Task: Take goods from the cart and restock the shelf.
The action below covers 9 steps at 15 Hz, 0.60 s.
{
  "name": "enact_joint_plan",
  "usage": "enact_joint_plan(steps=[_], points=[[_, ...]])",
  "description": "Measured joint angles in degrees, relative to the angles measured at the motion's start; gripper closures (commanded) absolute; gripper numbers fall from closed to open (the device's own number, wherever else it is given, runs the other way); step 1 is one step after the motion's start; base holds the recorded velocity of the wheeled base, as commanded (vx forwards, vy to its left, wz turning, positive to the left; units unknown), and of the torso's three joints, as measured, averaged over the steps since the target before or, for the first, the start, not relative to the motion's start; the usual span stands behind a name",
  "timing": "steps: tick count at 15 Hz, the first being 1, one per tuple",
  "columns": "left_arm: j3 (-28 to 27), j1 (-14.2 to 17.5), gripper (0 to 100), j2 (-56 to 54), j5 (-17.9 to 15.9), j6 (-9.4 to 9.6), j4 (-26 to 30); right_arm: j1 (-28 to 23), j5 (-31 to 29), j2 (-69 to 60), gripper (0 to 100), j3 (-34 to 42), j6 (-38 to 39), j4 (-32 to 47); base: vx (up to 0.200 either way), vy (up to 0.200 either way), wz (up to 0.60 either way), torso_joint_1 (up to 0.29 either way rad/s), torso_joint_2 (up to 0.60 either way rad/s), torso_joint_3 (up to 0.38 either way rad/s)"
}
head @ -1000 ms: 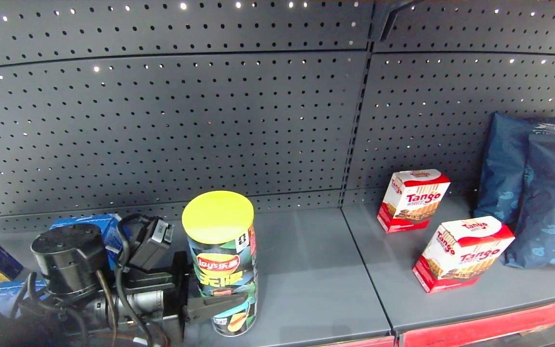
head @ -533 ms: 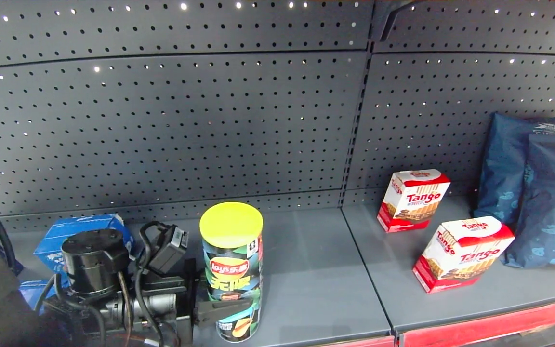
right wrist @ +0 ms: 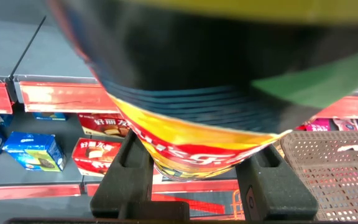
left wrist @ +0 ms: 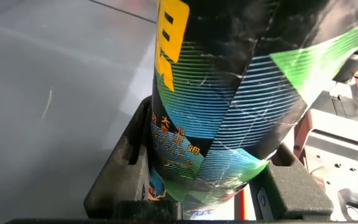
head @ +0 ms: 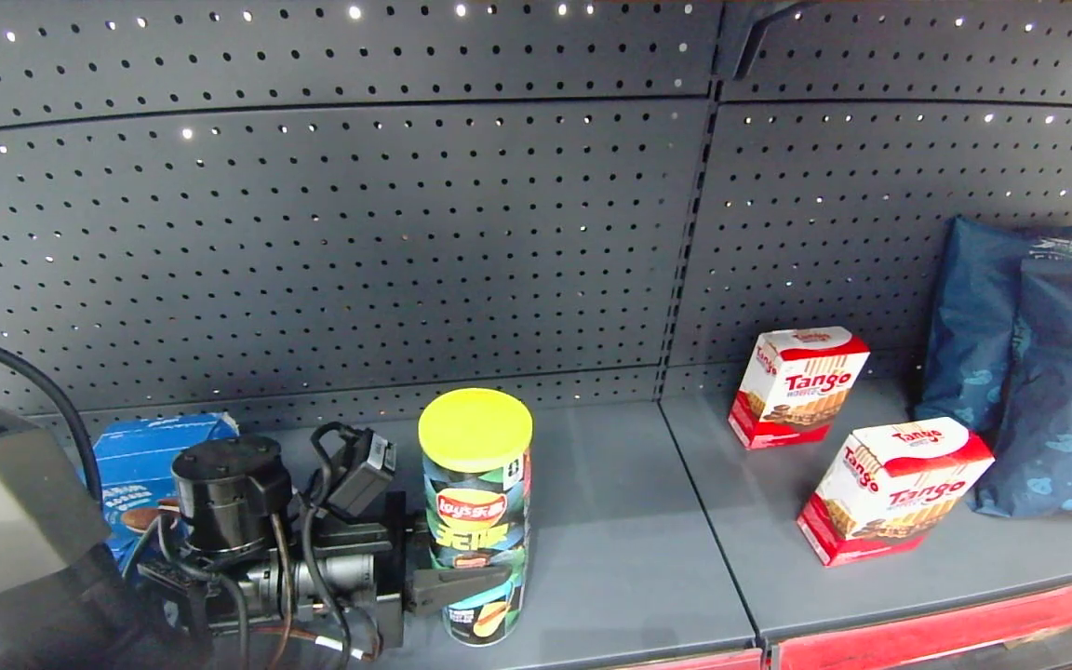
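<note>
A tall chips can (head: pixel 475 512) with a yellow lid stands upright near the front of the grey shelf (head: pixel 620 521), left of centre. My left gripper (head: pixel 473 572) is shut on its lower half, coming in from the left; one finger (head: pixel 457 584) crosses the can's front. In the left wrist view the can (left wrist: pixel 229 106) sits between both fingers of the left gripper (left wrist: pixel 207 183). My right gripper (right wrist: pixel 197 180) is shut on a second chips can (right wrist: pixel 197 93), held above lower shelves. Whether the first can's base touches the shelf is unclear.
A blue cookie box (head: pixel 140 456) lies behind my left arm. Two red-and-white wafer boxes (head: pixel 801 386) (head: pixel 894 489) and dark blue bags (head: pixel 1038 363) fill the shelf's right side. A perforated back wall (head: pixel 359 233) closes the rear. A mesh cart basket (right wrist: pixel 334 168) shows beyond the right gripper.
My left gripper has carried the chips can to the right along the shelf and a little farther in. More of the left arm has come into view at the left.
</note>
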Motion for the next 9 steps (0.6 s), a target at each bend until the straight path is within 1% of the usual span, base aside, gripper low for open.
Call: enact_joint_plan(steps=[5, 9], points=[[1.3, -0.4, 0, 0.5, 0.3, 0.21, 0.1, 0.0, 0.0, 0.0, 100, 0.1, 0.0, 0.0, 0.0, 0.0, 0.0, 0.0, 0.0, 0.0], [5.6, -0.3, 0, -0.3, 0.3, 0.21, -2.4, 0.0, 0.0, 0.0, 100, 0.1, 0.2, 0.0, 0.0, 0.0, 0.0, 0.0, 0.0, 0.0]])
